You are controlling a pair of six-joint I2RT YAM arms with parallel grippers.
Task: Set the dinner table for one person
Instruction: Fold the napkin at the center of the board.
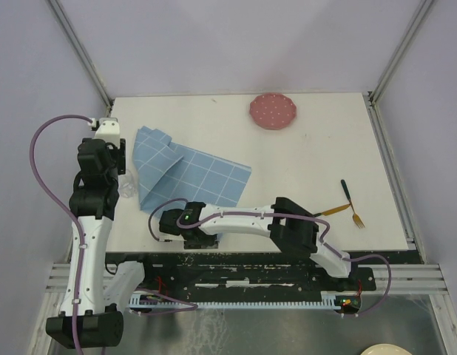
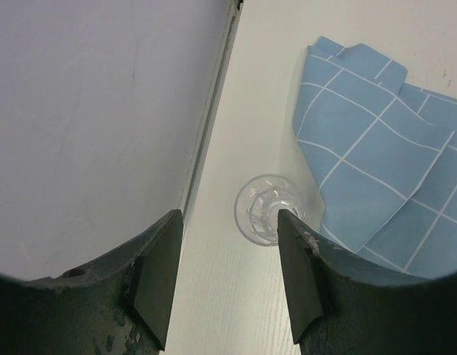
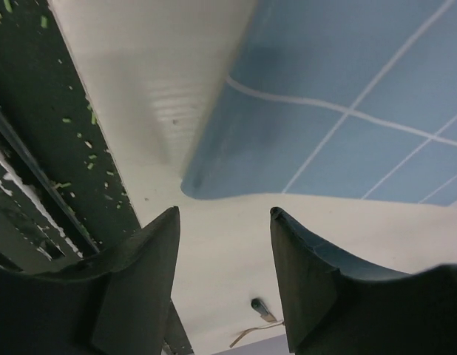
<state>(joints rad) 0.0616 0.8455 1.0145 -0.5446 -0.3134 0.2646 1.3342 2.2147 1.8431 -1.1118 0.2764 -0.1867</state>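
Glass (image 2: pixel 267 209) stands upright, nothing inside, near spread left end effector (image 2: pixel 227 218); right end effector (image 3: pixel 225 214) spread too.

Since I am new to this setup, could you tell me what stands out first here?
The half-folded blue grid placemat lies left of centre on the white dinner table, with the right gripper open by its near edge. A pink plate sits at the far edge, a fork at the right, and the left gripper hangs open over a clear glass by the left edge.
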